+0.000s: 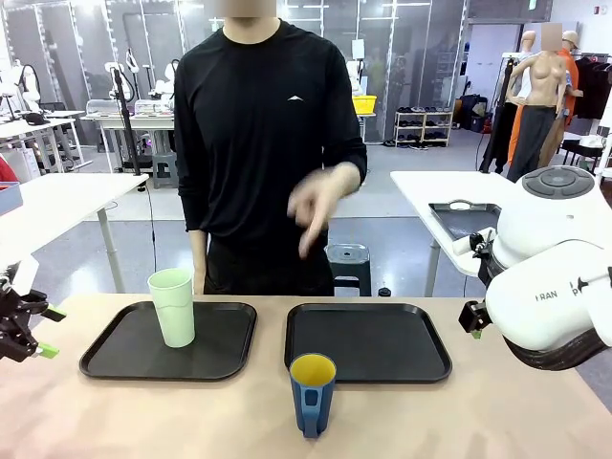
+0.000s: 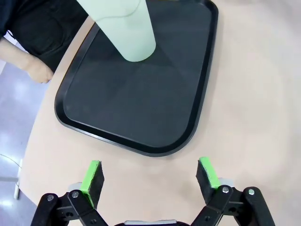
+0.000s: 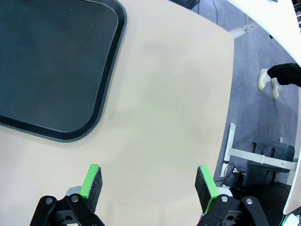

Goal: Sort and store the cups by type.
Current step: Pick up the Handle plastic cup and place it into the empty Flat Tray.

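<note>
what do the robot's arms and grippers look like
The right arm is glossy white and rounded, with a grey cap and dark lettering. The left gripper and right gripper are black bolted linkages with bright green pads.

Tan table (image 1: 143, 421) carries two black trays (image 1: 124, 349) (image 1: 382, 344), blue mug (image 1: 312, 392).

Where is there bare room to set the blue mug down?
The right tray is entirely bare. The left tray is free right of the mint tumbler. Crowded only off the right tray's near-left corner, where the blue mug stands.
</note>
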